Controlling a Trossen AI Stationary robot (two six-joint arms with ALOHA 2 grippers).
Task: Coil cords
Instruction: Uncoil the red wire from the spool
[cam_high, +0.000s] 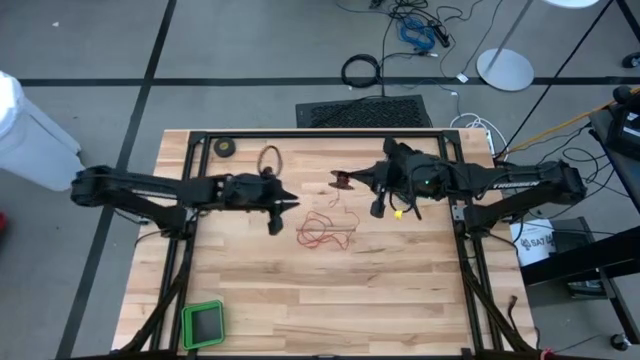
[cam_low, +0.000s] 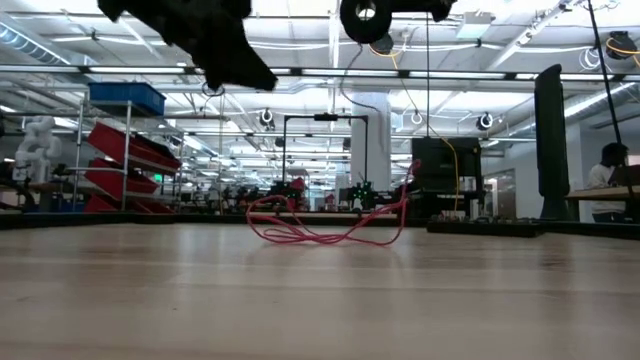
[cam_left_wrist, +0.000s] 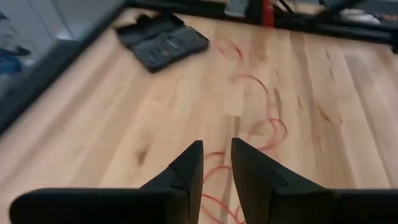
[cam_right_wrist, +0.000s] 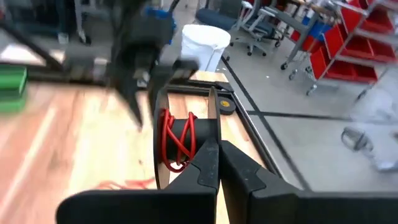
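The thin red wire (cam_high: 322, 231) lies in a loose tangle on the wooden table, also seen in the low view (cam_low: 330, 228). Part of it is wound on a small round black reel (cam_right_wrist: 185, 140). My right gripper (cam_high: 347, 181) is shut on the reel, which it holds high above the table (cam_low: 365, 20). My left gripper (cam_high: 288, 203) hovers beyond the far-left side of the loose wire (cam_left_wrist: 261, 134). Its fingers (cam_left_wrist: 216, 155) are a narrow gap apart with nothing between them. My right gripper pinches one flat flange of the reel (cam_right_wrist: 212, 124) at its rim between its two fingers. The fingers come level from the table's right side. The reel is lifted clear, its axis roughly level, with red wire wound on its hub (cam_right_wrist: 177, 140).
A black tape roll (cam_high: 226, 147) lies near the table's far edge. A green tray (cam_high: 203, 322) sits at the near left corner. The black frame rails (cam_high: 320, 133) border the table.
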